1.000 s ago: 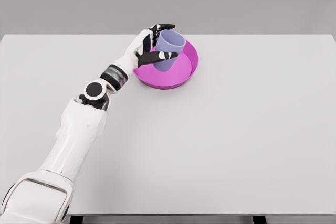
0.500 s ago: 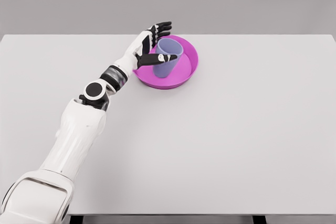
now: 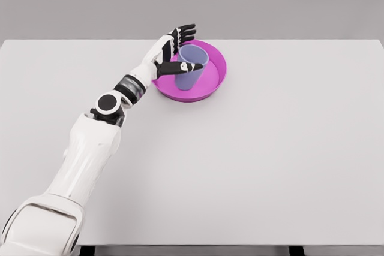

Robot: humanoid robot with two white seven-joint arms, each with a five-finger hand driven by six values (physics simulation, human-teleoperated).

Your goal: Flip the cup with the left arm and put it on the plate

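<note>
A pale lavender cup [image 3: 191,71] stands upright, mouth up, inside the magenta plate [image 3: 211,79] at the far middle of the table. My left hand [image 3: 182,47] reaches in from the lower left and sits at the cup's left side. Its fingers [image 3: 185,30] are spread behind the cup's rim and its thumb [image 3: 183,66] lies across the cup's front. The hand is open and does not clasp the cup. My right arm is out of view.
The white table [image 3: 270,148] stretches wide around the plate. My left forearm [image 3: 129,88] crosses the table's left half, up toward the plate's left rim.
The cup has gone from tilted in my grasp to standing upright on the plate. My left hand's fingers have opened away from it; the last half second shows almost no motion.
</note>
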